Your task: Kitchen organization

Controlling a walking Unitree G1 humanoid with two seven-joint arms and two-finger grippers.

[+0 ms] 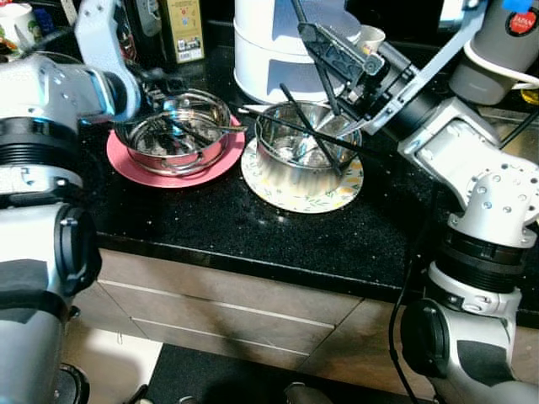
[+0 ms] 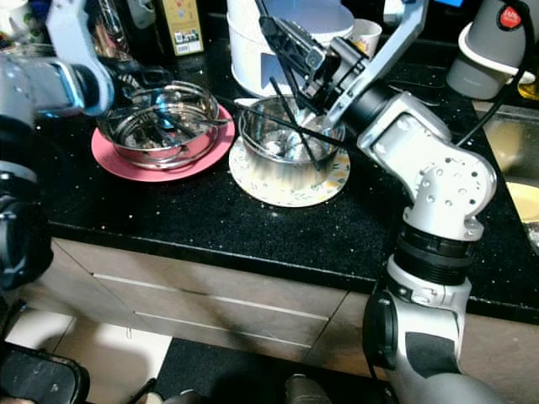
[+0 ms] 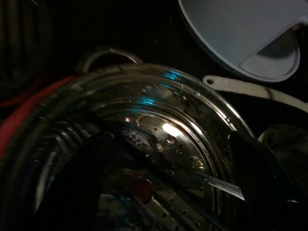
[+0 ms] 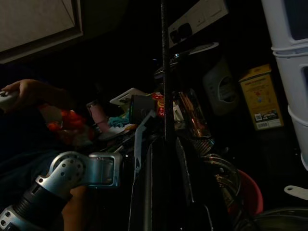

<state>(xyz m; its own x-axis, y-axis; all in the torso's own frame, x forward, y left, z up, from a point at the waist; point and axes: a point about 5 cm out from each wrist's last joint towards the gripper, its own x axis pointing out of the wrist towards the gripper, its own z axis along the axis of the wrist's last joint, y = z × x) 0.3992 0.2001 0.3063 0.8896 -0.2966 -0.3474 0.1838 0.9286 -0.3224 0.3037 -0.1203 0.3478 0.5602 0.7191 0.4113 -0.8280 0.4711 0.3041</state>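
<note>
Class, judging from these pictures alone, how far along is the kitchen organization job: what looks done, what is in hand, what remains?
Done: nothing looks put away. The perforated steel bowl sits on the pink plate and the second steel bowl on the floral plate. In hand: the left pincer reaches into the perforated bowl, while the right pincer is up above the second bowl. Left: both bowls and plates remain on the black countertop.

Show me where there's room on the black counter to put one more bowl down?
The bare strip of black counter in front of the pink plate and the flowered plate, along the front edge, looks free. The back is crowded: both steel bowls, the white container, a yellow box and both grippers.
</note>
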